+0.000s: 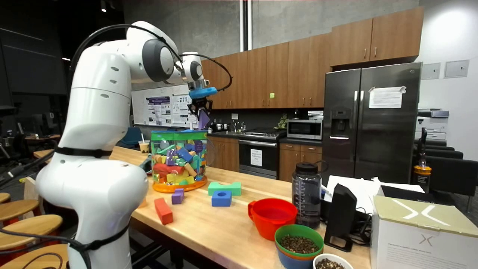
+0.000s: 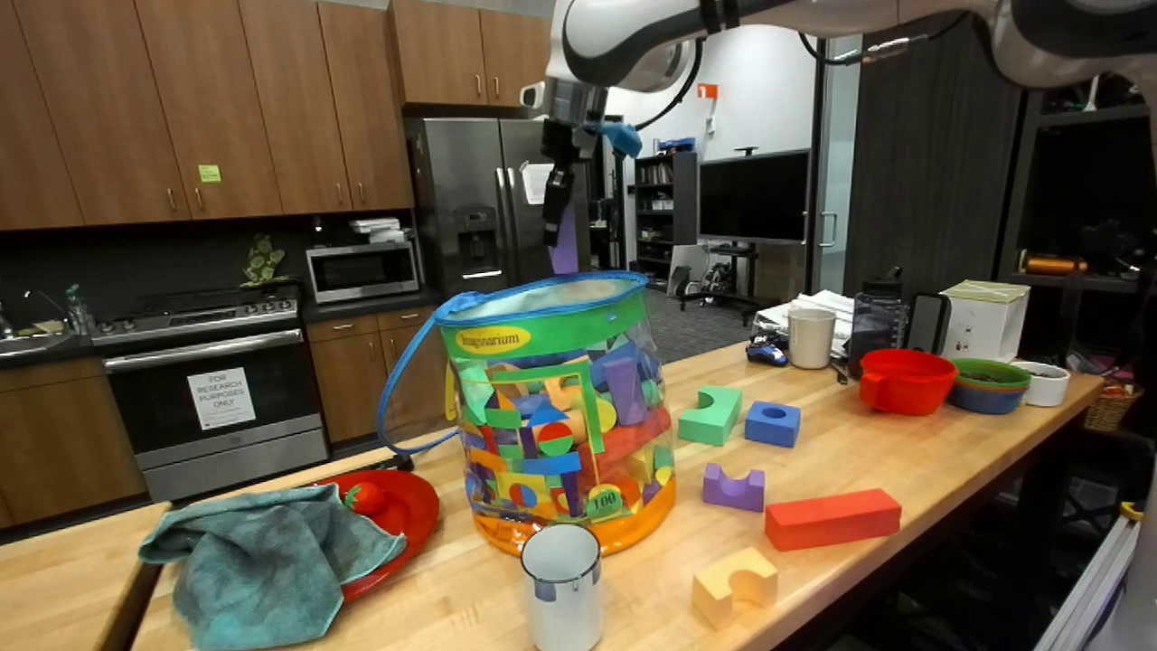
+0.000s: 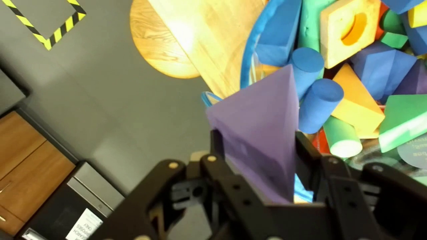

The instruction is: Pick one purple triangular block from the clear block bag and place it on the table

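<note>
- One purple triangular block (image 3: pixel 263 123) clamped in the hand (image 3: pixel 259 143), above the rim of the clear block bag (image 2: pixel 578 325), which stands nearer the table's (image 1: pixel 213 228) kitchen-side edge
- Pick looks done; placing on the table remains
- Wrist view alone shows a stool (image 3: pixel 155 40) at that edge; dark-rimmed mug (image 2: pixel 562 610) near the bag only in an exterior view

Looks smooth and matt on the purple triangular block (image 3: pixel 262 110), mostly matt on the gripper (image 3: pixel 259 141). Gleams as thin see-through plastic on the clear block bag (image 2: pixel 578 327). Shows as smooth, grained wood with a soft sheen on the worktop (image 2: pixel 646 588), as rough, crumpled, matt cloth on the towel (image 2: pixel 262 561). Shines smoothly on the red plate (image 2: pixel 416 520) and the white mug (image 2: pixel 565 606). Passes for plastic on the red bowl (image 1: pixel 266 228), for dark, softly reflective metal on the refrigerator (image 1: pixel 388 142), for paper on its sheet (image 1: pixel 386 98).
</note>
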You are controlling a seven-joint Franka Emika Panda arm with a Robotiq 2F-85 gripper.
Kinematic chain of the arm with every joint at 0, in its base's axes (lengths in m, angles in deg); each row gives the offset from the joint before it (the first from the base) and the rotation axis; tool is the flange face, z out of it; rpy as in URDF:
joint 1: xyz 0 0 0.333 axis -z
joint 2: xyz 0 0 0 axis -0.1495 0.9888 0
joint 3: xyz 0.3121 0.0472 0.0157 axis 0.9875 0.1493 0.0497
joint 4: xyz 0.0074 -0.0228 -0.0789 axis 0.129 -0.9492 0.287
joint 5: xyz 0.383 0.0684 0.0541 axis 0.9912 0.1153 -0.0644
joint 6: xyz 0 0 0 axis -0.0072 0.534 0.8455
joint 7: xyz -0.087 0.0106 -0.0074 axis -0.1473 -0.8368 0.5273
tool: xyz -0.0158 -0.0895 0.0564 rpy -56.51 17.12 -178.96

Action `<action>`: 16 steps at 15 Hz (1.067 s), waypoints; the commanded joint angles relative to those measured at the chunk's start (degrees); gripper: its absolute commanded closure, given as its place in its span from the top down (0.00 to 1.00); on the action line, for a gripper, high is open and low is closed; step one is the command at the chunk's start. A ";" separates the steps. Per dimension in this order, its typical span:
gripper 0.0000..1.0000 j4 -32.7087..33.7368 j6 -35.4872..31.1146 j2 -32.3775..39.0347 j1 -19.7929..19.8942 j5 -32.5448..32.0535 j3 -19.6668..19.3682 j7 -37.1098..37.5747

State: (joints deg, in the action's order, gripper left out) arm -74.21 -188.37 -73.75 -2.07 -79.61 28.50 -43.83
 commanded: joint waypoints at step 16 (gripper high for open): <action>0.27 -26.58 -5.29 -15.99 2.57 -7.92 -5.04 23.90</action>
State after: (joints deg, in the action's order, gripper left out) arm -89.68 -187.30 -83.42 0.75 -87.44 22.94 -28.38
